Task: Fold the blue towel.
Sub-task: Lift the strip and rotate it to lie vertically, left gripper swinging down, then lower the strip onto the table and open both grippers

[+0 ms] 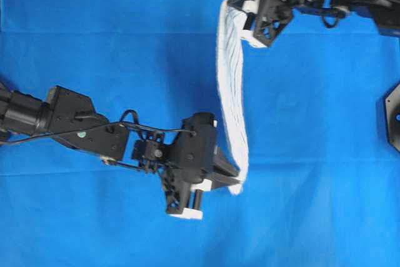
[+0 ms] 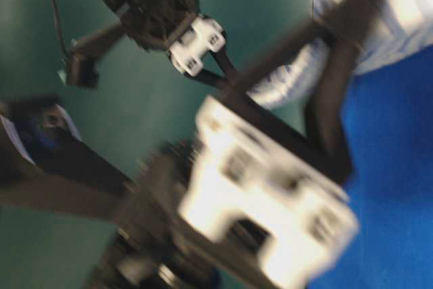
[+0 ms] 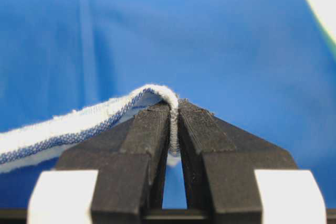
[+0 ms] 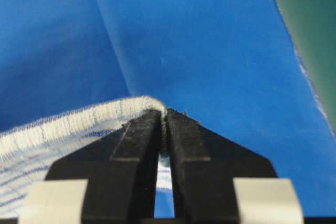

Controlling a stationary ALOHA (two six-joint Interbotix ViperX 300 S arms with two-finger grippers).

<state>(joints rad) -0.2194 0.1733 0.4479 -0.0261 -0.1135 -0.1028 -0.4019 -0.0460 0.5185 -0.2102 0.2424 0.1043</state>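
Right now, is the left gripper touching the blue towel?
Touching. The left wrist view shows the left gripper with its fingertips closed on the hemmed edge of the blue towel, which is pinched between them.

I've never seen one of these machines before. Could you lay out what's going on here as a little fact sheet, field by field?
Cloth: white woven towel with thin blue stripes, hanging in a long narrow band between the two arms
Left gripper: shut on the towel's near end; fingers pinch its hemmed edge
Right gripper: shut on the far end, fingers clamped on the edge
Surface: plain solid-blue table covering, below the towel
Fold: not yet laid flat
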